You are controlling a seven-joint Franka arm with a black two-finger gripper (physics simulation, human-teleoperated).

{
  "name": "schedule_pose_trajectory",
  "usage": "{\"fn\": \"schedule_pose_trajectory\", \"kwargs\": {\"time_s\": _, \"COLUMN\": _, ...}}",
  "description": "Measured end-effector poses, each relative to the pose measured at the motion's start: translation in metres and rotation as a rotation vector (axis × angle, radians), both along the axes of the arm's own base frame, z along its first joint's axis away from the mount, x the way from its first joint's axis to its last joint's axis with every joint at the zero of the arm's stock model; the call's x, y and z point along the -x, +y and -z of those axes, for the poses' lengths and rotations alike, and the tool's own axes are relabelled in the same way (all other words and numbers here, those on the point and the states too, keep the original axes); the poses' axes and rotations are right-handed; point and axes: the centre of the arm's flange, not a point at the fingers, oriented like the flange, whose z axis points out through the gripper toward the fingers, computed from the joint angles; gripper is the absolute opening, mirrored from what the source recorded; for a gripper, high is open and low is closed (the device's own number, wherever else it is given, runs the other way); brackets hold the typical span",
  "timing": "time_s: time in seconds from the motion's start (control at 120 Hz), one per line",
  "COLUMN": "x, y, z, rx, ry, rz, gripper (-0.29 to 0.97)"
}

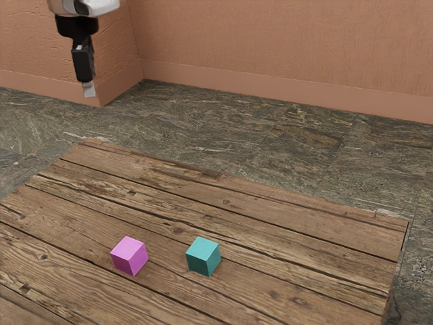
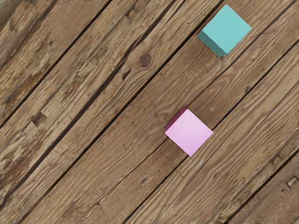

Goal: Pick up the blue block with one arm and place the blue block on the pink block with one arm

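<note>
Tool [image 1: 88, 93] high over table [image 1: 284, 223], grip unreadable; blue block [image 1: 203, 256] far below, near pink block [image 1: 129, 255].

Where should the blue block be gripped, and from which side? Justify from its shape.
Take the blue block across two opposite side faces, coming down from above. It is a cube sitting flat on the wooden table, and the pink block stands apart, so its sides are free.
</note>
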Motion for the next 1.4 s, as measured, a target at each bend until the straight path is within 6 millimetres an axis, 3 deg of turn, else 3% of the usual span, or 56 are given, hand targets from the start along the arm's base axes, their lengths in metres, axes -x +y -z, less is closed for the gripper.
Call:
{"fn": "schedule_pose_trajectory", "kwargs": {"time_s": 0.117, "x": 0.002, "y": 0.003, "z": -0.007, "rx": 0.002, "ry": -0.002, "rz": 0.072, "gripper": 0.68}}
{"fn": "schedule_pose_trajectory", "kwargs": {"time_s": 0.133, "x": 0.006, "y": 0.004, "z": -0.023, "rx": -0.001, "ry": -0.032, "rz": 0.08, "gripper": 0.68}}
{"fn": "schedule_pose_trajectory", "kwargs": {"time_s": 0.175, "x": 0.028, "y": 0.005, "z": -0.093, "rx": -0.013, "ry": -0.175, "rz": 0.099, "gripper": 0.68}}
{"fn": "schedule_pose_trajectory", "kwargs": {"time_s": 0.208, "x": 0.05, "y": 0.006, "z": -0.13, "rx": -0.019, "ry": -0.252, "rz": 0.116, "gripper": 0.68}}
{"fn": "schedule_pose_trajectory", "kwargs": {"time_s": 0.292, "x": 0.096, "y": 0.001, "z": -0.178, "rx": -0.03, "ry": -0.34, "rz": 0.166, "gripper": 0.68}}
{"fn": "schedule_pose_trajectory", "kwargs": {"time_s": 0.392, "x": 0.121, "y": -0.03, "z": -0.194, "rx": -0.028, "ry": -0.357, "rz": 0.276, "gripper": 0.68}}
{"fn": "schedule_pose_trajectory", "kwargs": {"time_s": 0.517, "x": 0.119, "y": -0.03, "z": -0.188, "rx": -0.034, "ry": -0.323, "rz": 0.319, "gripper": 0.68}}
{"fn": "schedule_pose_trajectory", "kwargs": {"time_s": 0.6, "x": 0.092, "y": -0.033, "z": -0.146, "rx": -0.024, "ry": -0.209, "rz": 0.348, "gripper": 0.68}}
{"fn": "schedule_pose_trajectory", "kwargs": {"time_s": 0.667, "x": 0.094, "y": -0.035, "z": -0.1, "rx": -0.014, "ry": -0.123, "rz": 0.376, "gripper": 0.68}}
{"fn": "schedule_pose_trajectory", "kwargs": {"time_s": 0.783, "x": 0.116, "y": -0.018, "z": 0.013, "rx": 0.013, "ry": -0.035, "rz": 0.396, "gripper": 0.68}}
{"fn": "schedule_pose_trajectory", "kwargs": {"time_s": 0.825, "x": 0.108, "y": -0.016, "z": 0.059, "rx": 0.036, "ry": -0.002, "rz": 0.402, "gripper": 0.68}}
{"fn": "schedule_pose_trajectory", "kwargs": {"time_s": 0.883, "x": 0.109, "y": -0.017, "z": 0.1, "rx": 0.066, "ry": 0.008, "rz": 0.411, "gripper": 0.68}}
{"fn": "schedule_pose_trajectory", "kwargs": {"time_s": 0.975, "x": 0.127, "y": -0.03, "z": 0.139, "rx": 0.085, "ry": 0.016, "rz": 0.414, "gripper": 0.68}}
{"fn": "schedule_pose_trajectory", "kwargs": {"time_s": 1.117, "x": 0.142, "y": -0.059, "z": 0.162, "rx": 0.116, "ry": 0.041, "rz": 0.43, "gripper": 0.68}}
{"fn": "schedule_pose_trajectory", "kwargs": {"time_s": 1.242, "x": 0.154, "y": -0.069, "z": 0.206, "rx": 0.126, "ry": 0.073, "rz": 0.549, "gripper": 0.68}}
{"fn": "schedule_pose_trajectory", "kwargs": {"time_s": 1.342, "x": 0.147, "y": -0.069, "z": 0.251, "rx": 0.107, "ry": 0.09, "rz": 0.7, "gripper": 0.68}}
{"fn": "schedule_pose_trajectory", "kwargs": {"time_s": 1.4, "x": 0.141, "y": -0.076, "z": 0.264, "rx": 0.088, "ry": 0.08, "rz": 0.81, "gripper": 0.68}}
